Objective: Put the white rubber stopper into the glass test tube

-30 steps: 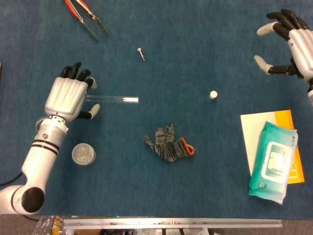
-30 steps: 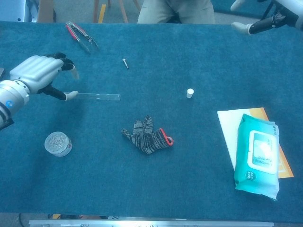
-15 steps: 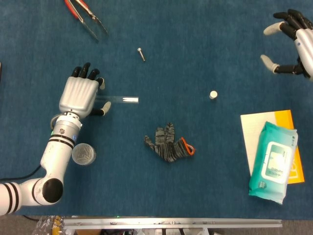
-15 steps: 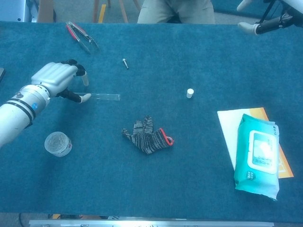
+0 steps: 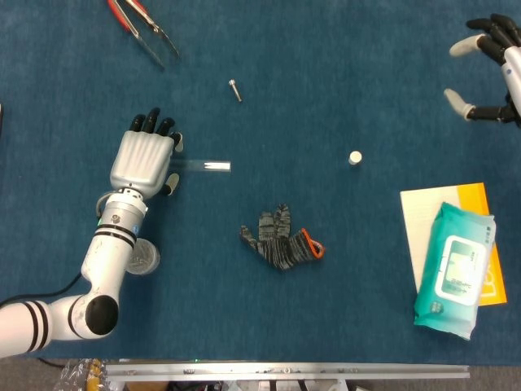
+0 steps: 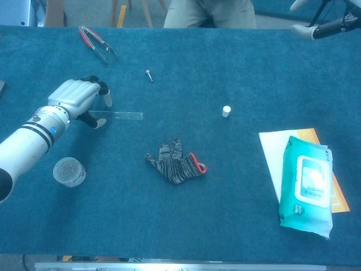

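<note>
The glass test tube [image 5: 207, 166] lies flat on the blue cloth, its open end to the right. My left hand [image 5: 145, 159] covers the tube's left end, fingers arched over the far side and thumb on the near side. The chest view shows a gap between those fingers [image 6: 105, 95] and the tube [image 6: 124, 116], so nothing is gripped. Far off to the right, the white rubber stopper [image 5: 355, 157] stands alone, also seen in the chest view as a small white stopper [image 6: 226, 110]. My right hand [image 5: 496, 73] hovers open at the far right edge, well beyond the stopper.
A grey knit glove [image 5: 281, 239] lies in the middle. Tongs [image 5: 145, 28] and a screw [image 5: 235, 90] sit at the back. A round clear tub stands by my left forearm. A wipes pack [image 5: 454, 269] rests on a yellow-and-white pad [image 5: 419, 220] at right.
My left hand has slid right and now covers the tube's left end. My right hand has drifted further right toward the frame edge. The tube and stopper have not moved.
</note>
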Tool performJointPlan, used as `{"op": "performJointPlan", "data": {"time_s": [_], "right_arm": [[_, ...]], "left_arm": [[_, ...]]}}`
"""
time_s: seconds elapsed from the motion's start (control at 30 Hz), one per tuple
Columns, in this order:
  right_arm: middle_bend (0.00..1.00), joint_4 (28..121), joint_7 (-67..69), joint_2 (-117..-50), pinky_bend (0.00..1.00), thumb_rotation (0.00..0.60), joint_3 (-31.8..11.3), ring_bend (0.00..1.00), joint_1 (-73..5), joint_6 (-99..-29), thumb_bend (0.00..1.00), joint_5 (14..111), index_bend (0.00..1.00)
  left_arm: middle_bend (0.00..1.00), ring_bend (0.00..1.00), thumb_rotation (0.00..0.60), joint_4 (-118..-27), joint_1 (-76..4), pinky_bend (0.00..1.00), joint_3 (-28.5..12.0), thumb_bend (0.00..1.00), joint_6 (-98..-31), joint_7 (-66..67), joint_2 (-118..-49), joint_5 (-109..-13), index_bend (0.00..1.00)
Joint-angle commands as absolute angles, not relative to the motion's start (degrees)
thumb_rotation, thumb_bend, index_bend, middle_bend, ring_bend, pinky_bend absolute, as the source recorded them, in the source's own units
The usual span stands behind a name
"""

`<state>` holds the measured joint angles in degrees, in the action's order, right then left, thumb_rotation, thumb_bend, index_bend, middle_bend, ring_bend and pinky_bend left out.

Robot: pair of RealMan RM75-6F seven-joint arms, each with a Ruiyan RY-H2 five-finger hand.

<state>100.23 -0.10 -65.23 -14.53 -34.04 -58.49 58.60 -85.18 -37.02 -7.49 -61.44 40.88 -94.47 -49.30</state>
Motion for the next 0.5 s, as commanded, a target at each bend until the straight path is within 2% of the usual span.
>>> {"op": "performJointPlan", "data": {"time_s": [0.03,0.5], "right_arm": [[0.17,100.21,0.02,-65.02,0.12,0.427,-14.64,0.01,-33.9,-58.51,0.27,58.59,0.33],[0.17,100.01,0.53,-64.62,0.12,0.427,-14.95,0.01,-33.51,-58.17,0.27,58.67,0.33]], "left_arm": [[0.18,0.0,0.589,-84.49,-37.18,0.08,-7.4,0.29,-61.43,40.39,-95.04,-49.39,0.39],[0.21,0.0,0.598,-81.11,-37.43,0.08,-7.5,0.29,-61.46,38.07,-97.03,-49.94,0.45]]}}
